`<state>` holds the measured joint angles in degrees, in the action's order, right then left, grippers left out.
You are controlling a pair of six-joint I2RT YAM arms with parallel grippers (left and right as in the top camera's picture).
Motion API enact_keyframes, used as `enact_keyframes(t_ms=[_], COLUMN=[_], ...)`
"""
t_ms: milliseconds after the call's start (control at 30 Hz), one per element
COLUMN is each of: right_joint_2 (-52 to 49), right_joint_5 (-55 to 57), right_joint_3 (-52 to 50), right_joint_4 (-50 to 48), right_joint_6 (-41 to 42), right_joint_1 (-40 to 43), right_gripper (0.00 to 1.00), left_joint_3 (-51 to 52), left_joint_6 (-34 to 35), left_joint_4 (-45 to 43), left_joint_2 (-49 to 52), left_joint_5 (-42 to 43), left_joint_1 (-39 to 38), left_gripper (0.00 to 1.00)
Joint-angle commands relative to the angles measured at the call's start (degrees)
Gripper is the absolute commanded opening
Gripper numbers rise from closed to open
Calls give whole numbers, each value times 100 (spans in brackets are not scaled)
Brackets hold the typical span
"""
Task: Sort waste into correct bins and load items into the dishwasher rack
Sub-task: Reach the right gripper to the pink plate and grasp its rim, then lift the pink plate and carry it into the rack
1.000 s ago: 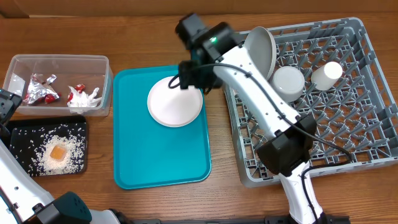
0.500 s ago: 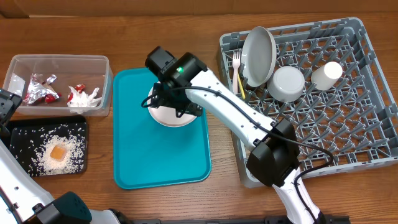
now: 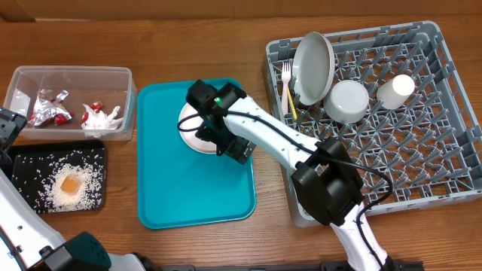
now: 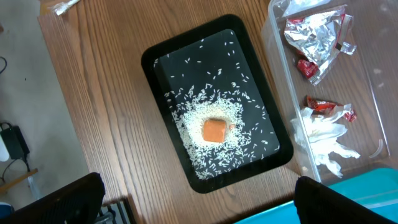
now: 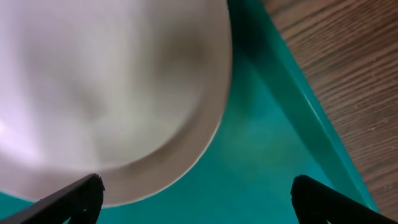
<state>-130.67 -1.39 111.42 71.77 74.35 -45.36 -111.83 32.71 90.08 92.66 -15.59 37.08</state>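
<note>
Right gripper [image 5: 196,190], jaws apart, above the white plate [image 5: 106,81] on the teal tray [image 3: 188,188]; left gripper [image 4: 199,193] (jaws also apart) above the black tray [image 4: 149,57], far left.

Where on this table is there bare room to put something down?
Bare: the near half of the teal tray, below the white plate, and the near and right parts of the rack. Crowded: its far-left corner, with grey plate, fork, bowl and cup; the clear tub and black tray are occupied; the open right gripper hangs at the white plate.
</note>
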Motion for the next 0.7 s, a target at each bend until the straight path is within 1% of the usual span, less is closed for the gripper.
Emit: enact_keyframes(t_ms=[0, 100, 167, 267, 333, 367, 400, 433, 467, 533, 567, 600, 667], right_joint_2=[120, 118, 74, -22, -107, -129, -186, -192, -201, -201, -201, -201, -201], right_joint_5=[92, 92, 90, 87, 90, 87, 92, 90, 90, 92, 92, 92, 92], right_joint_3=[-275, -485, -560, -573, -573, -573, -588, -590, -605, -605, -603, -603, -603], right_joint_4=[-243, -555, -730, -745, -741, -737, -745, -745, -745, -748, -748, -750, -721], right_joint_6=[610, 820, 774, 695, 660, 658, 640, 640, 640, 621, 621, 621, 597], right_joint_1=[20, 20, 20, 9, 4, 4, 4, 4, 4, 4, 4, 4, 4], right_gripper=[100, 100, 100, 100, 95, 88, 78, 74, 66, 56, 54, 49, 44], left_joint_3=[-15, -15, -15, -15, -15, -15, -15, -15, -15, -15, -15, -15, -15], left_joint_6=[72, 74, 74, 74, 74, 74, 74, 74, 74, 74, 74, 74, 74], left_joint_4=[2, 2, 4, 4, 2, 4, 2, 2, 2, 2, 2, 2, 4], left_joint_2=[-42, -42, -42, -42, -42, -42, -42, -42, -42, -42, -42, -42, -42], left_joint_5=[20, 20, 20, 20, 20, 20, 20, 20, 20, 20, 20, 20, 20], left_joint_1=[2, 2, 2, 2, 2, 2, 2, 2, 2, 2, 2, 2, 2], left_gripper=[100, 100, 100, 100, 100, 100, 100, 100, 100, 100, 100, 100, 100])
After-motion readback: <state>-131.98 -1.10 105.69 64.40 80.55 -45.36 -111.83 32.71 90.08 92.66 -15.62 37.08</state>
